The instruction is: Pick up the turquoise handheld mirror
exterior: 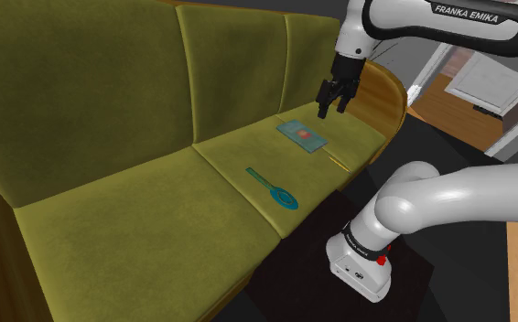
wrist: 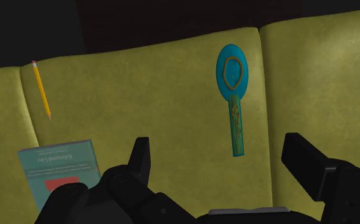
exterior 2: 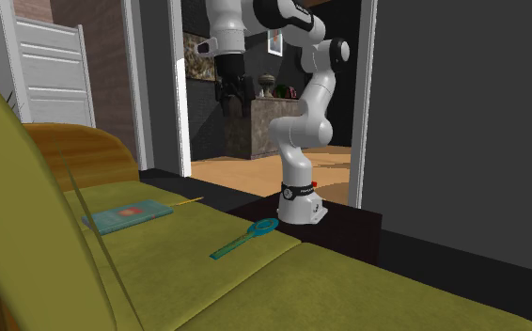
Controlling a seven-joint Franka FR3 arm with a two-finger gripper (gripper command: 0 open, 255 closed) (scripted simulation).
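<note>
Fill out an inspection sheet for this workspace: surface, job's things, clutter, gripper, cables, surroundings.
Surface: olive-green sofa seat, soft cushions with seams between them.
Job's things: turquoise handheld mirror lying flat, head toward the seat's front edge, untouched.
Clutter: teal book and yellow pencil, both apart from the mirror.
Gripper: gripper open, holding nothing, high over the book.
Cables: nothing seen.
Surroundings: white panelled door; wooden floor through a doorway.

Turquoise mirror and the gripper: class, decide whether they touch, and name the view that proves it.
Apart. The shoulder view shows the gripper hanging in the air, with sofa seat between it and the mirror.
</note>
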